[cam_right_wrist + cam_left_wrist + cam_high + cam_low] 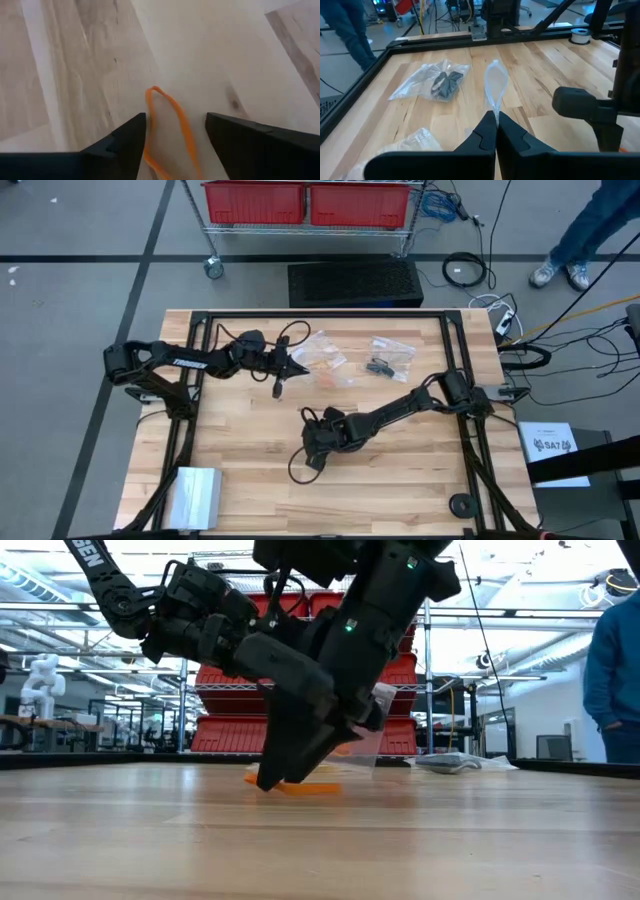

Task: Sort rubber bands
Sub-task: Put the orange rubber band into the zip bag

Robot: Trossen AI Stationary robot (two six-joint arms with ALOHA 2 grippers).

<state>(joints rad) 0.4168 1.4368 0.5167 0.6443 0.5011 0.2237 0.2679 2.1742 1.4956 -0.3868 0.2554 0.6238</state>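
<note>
A grey floor (pixel 80 290) with dark seam lines surrounds the light wooden desk (pixel 250 500). Beyond the desk's far edge stands a wire shelving cart (pixel 215 240) on casters holding red bins (pixel 255 202), with a black mat (pixel 355 282) before it. Cables (pixel 465 270) trail across the floor. Overhead lights brighten the open workshop.

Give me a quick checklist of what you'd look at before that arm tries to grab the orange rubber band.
1. Right gripper open: ok, its fingers stand apart.
2. Orange rubber band between those fingers: ok, the loop lies flat on the table in the gap.
3. Right gripper down at the wood: ok, in the low view its tips look to be at the surface.
4. Left gripper shut on the clear plastic bag: ok, pinched at one end.
5. That bag's mouth open for a drop: cannot tell.
6. Arms apart: ok, a gap shows from above.
</note>
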